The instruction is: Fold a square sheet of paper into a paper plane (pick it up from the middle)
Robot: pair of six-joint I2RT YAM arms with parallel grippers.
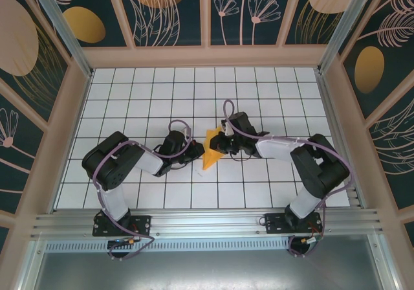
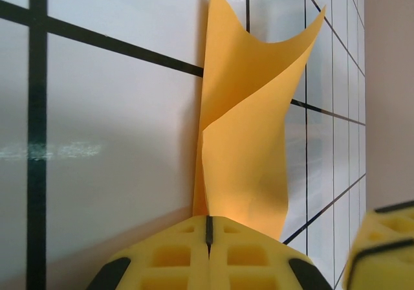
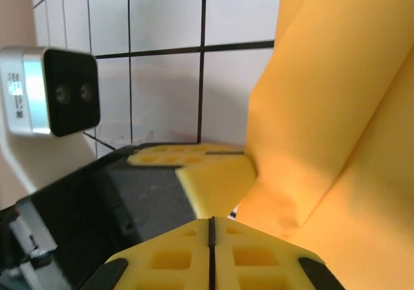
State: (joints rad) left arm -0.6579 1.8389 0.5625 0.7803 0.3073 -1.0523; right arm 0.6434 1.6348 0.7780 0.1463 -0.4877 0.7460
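Square sheet of paper (image 2: 246, 141) stands creased, pinched by left gripper (image 2: 208, 233).

White grid-tiled table (image 1: 129, 109) enclosed by dark floral wall panels (image 1: 229, 31) with orange ovals (image 1: 84, 24).

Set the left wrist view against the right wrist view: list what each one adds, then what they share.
Left wrist view: the folded paper rises from the shut left gripper to its full height, with a slanting crease and a curling top corner. The right gripper's finger sits at the lower right.
Right wrist view: the left arm's wrist camera and the left gripper's yellow finger lie close beside the shut right gripper. The paper is cropped to a broad face.
Both: orange-yellow paper, white gridded table, shut yellow fingertips at the bottom.
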